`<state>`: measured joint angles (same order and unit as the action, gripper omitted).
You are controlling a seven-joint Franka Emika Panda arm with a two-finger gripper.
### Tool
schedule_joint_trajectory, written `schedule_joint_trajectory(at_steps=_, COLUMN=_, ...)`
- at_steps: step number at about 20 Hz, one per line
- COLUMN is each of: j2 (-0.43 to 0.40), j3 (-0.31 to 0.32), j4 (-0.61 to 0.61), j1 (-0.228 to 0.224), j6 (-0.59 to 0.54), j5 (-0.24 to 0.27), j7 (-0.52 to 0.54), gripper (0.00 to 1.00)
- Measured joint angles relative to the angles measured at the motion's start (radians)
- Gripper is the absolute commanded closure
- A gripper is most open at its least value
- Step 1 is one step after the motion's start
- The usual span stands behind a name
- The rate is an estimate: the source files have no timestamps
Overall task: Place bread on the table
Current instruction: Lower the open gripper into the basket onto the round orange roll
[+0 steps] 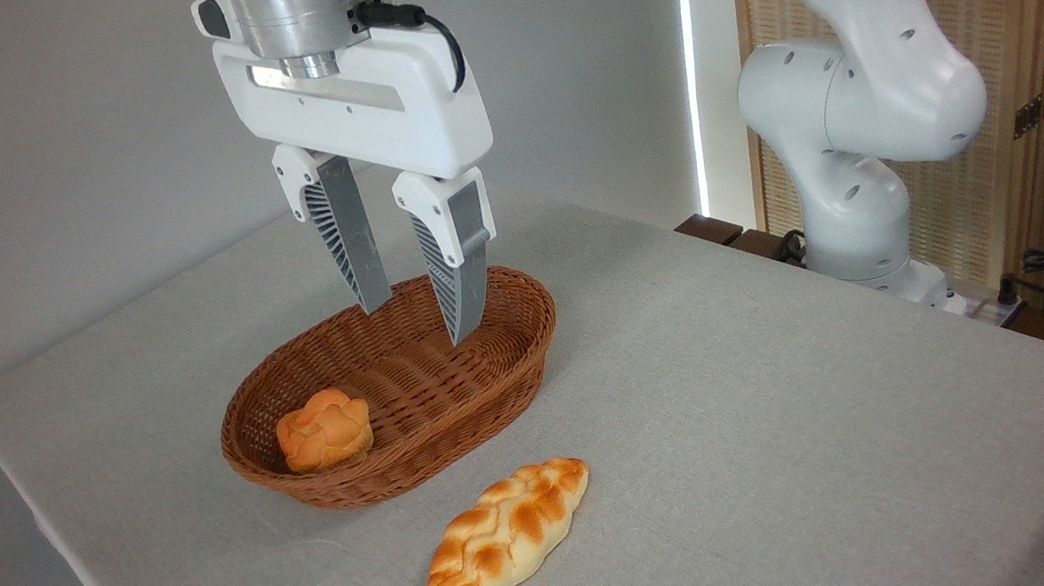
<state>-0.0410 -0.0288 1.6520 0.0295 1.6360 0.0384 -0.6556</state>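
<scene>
Hanging open above the basket (507,335), claw (419,317) points down; bread (324,430) inside.

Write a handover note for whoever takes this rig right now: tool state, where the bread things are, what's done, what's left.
Tool: open, empty, hanging above the far half of the wicker basket, touching nothing.
Bread: the round knotted bun lies inside the basket at its near left end, ungrasped.
Braided loaf: already on the table, in front of the basket; leave it.
Done: nothing yet on the bun.
Left: shift the tool over the bun, lower, close, lift it clear, set it on bare cloth.
</scene>
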Motion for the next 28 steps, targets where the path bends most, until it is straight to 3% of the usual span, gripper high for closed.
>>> schedule_joint_trajectory(at_steps=12, j2=0.0, j3=0.003, j4=-0.005, j1=-0.001, j6=0.0, j5=0.003, j7=0.0, gripper=0.0)
schedule_joint_trajectory(at_steps=17, j2=0.001, j3=-0.011, j4=-0.004, j1=-0.009, j6=0.011, j5=0.063, j7=0.0, gripper=0.0)
schedule_joint_trajectory(at_steps=24, j2=0.071, j3=-0.142, j4=0.051, j1=-0.038, j6=0.171, j5=0.067, j7=0.001, gripper=0.0)
schedule_joint_trajectory(at_steps=28, j2=0.134, j3=-0.218, j4=0.112, j1=-0.041, j6=0.327, j5=0.067, j7=0.001, gripper=0.0)
